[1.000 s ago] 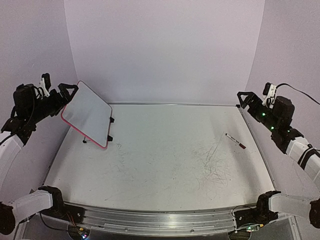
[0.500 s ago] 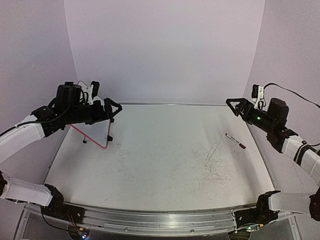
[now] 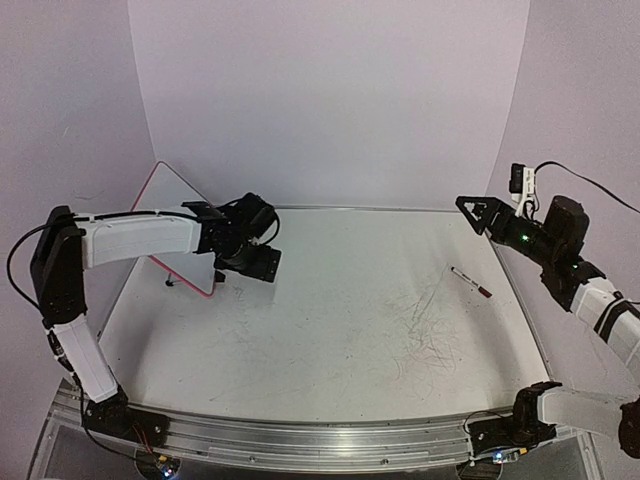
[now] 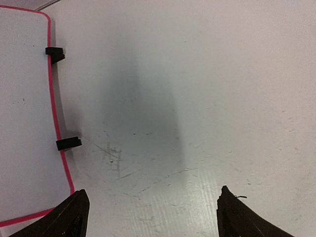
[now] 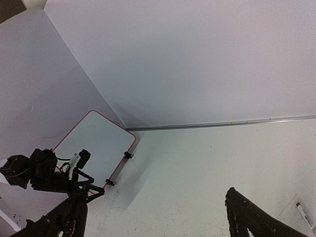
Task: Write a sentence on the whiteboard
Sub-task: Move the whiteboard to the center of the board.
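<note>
On the scuffed white table (image 3: 330, 340) the blank whiteboard (image 4: 24, 123) stands tilted. My left gripper (image 4: 153, 219) has swung in just beside it, jaws apart; my right gripper (image 3: 478, 212), also spread, waits well apart from it. The marker (image 3: 470, 282) is not taken, so no writing yet.

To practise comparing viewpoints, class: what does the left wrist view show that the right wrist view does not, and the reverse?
Only the left wrist: a close look at the table scuffs beside the whiteboard. Only the right wrist: the marker, the left arm, the back wall, the open right pincer. Both: the whiteboard, pink-rimmed, unwritten, with two black clip feet, and the open left pincer.
</note>
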Motion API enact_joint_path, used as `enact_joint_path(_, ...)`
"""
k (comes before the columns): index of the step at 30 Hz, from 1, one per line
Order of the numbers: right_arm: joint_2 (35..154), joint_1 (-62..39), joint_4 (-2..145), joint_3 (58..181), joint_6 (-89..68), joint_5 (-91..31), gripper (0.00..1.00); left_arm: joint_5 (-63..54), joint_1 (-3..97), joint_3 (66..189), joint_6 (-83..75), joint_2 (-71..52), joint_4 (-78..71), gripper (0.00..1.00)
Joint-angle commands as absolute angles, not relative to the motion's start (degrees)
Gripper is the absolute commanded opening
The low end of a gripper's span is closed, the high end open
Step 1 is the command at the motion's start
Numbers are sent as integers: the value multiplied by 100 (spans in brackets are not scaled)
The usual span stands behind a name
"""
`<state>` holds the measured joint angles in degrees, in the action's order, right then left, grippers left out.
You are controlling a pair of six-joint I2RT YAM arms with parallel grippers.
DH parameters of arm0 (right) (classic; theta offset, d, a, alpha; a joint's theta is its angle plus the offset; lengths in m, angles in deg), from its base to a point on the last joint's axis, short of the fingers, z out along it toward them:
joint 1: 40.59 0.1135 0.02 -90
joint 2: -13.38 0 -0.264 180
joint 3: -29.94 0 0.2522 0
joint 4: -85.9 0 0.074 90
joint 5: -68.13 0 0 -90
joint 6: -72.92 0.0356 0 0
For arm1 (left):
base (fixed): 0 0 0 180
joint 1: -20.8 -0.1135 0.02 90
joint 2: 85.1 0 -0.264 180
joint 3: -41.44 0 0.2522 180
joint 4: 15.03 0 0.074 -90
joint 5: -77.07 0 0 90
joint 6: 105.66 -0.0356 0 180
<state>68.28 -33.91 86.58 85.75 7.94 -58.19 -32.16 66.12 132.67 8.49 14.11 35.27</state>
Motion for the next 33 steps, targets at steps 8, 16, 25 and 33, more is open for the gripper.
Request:
enact_joint_path(8,6668,-3370,8535,8580,578,-5776,98,-5282,6491,14895,181,3553,5169,86)
enact_joint_path(16,6635,-3367,8482,8558,563,-5747,98,-5220,5981,15311,139,4043,5165,61)
enact_joint_path(25,6702,-3357,8540,8524,657,-5765,98,-5006,5640,15560,-188,4532,5143,55)
enact_joint_path(33,6729,-3344,8635,8485,755,-5795,98,-5055,5642,15221,-57,4418,5138,45)
